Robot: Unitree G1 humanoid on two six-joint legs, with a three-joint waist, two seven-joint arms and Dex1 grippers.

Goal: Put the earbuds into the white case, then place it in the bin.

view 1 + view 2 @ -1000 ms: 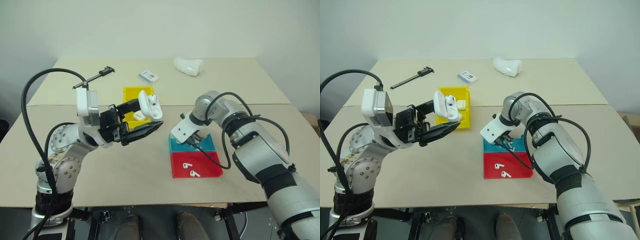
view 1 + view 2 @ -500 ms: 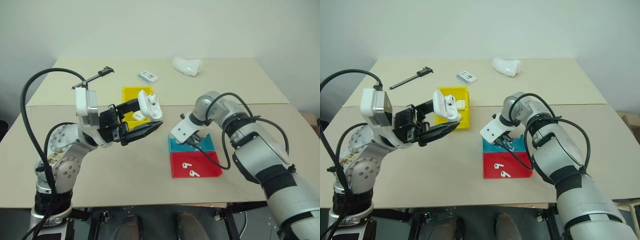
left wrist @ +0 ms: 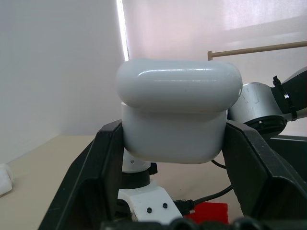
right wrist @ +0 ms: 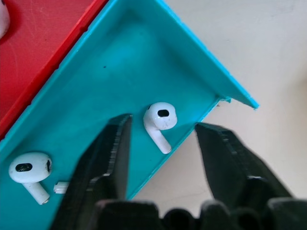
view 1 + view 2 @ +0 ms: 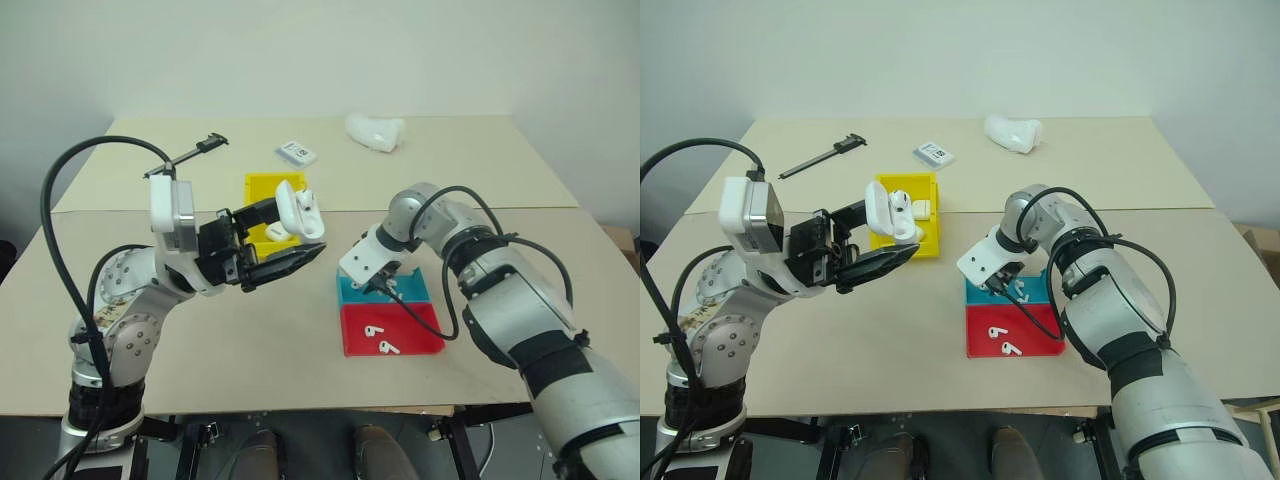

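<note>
Right now my right pincer (image 4: 160, 143) straddles an earbud (image 4: 159, 118), fingers apart; closing off-centre could flick it. Left pincer (image 5: 285, 240) clamps the case (image 5: 300, 212).

The white case (image 5: 297, 210) is being held above the desk (image 5: 250, 340) at centre-left of the frame, in front of the bin (image 5: 262, 190). At centre-right, two trays are being shown touching: the blue tray (image 5: 355, 293) behind the red tray (image 5: 420, 330). Three earbuds (image 4: 159, 119) are lying in the blue tray. A card (image 5: 297, 152) is lying at upper centre, behind the bin.
</note>
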